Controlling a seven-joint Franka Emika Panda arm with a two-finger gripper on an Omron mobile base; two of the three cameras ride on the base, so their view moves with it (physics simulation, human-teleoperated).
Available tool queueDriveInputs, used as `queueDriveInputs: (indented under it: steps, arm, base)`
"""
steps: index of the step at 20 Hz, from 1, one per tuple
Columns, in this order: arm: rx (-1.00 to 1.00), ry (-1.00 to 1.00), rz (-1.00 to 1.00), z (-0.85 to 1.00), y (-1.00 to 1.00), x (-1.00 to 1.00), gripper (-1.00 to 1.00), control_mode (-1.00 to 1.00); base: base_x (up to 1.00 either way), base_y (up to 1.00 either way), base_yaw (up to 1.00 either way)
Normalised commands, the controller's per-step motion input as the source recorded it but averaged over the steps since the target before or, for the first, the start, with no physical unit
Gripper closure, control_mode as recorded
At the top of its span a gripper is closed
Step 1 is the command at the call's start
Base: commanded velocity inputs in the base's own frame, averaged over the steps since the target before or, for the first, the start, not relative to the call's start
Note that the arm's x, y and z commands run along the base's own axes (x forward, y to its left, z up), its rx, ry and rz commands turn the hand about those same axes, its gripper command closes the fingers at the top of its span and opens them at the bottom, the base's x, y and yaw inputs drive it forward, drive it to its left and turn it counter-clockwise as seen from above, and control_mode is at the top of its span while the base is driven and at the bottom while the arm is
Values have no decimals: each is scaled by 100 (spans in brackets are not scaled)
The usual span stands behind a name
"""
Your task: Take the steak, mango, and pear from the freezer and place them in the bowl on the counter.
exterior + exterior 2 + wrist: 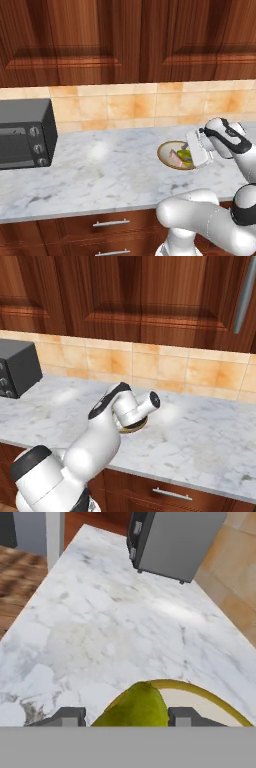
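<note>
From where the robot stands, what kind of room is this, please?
It looks like a home kitchen: a marble counter over wooden drawers, a tiled backsplash beneath wooden wall cabinets, and a dark toaster oven at the left.

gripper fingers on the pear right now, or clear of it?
Cannot tell. In the hand view the pear sits between the two fingertips, over the bowl, but its edges meet the picture's bottom beside them, so neither contact nor a gap shows plainly.

Bowl (134, 429) mostly behind the arm; pear (135, 708) cut off at the bottom
</note>
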Motion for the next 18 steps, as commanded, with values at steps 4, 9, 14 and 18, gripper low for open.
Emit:
queueDriveInputs:
  steps: [4,9,14,18]
  arm:
    - [0,1,6,-31,-8,28,100,-100]
    - [0,0,4,-30,-8,43,100,-100]
    - [0,0,5,-35,-10,41,100,-100]
    - [3,-2,3,-21,-15,19,-100,-100]
  base:
    - [0,0,0]
    - [0,0,0]
    - [0,0,0]
    - [0,0,0]
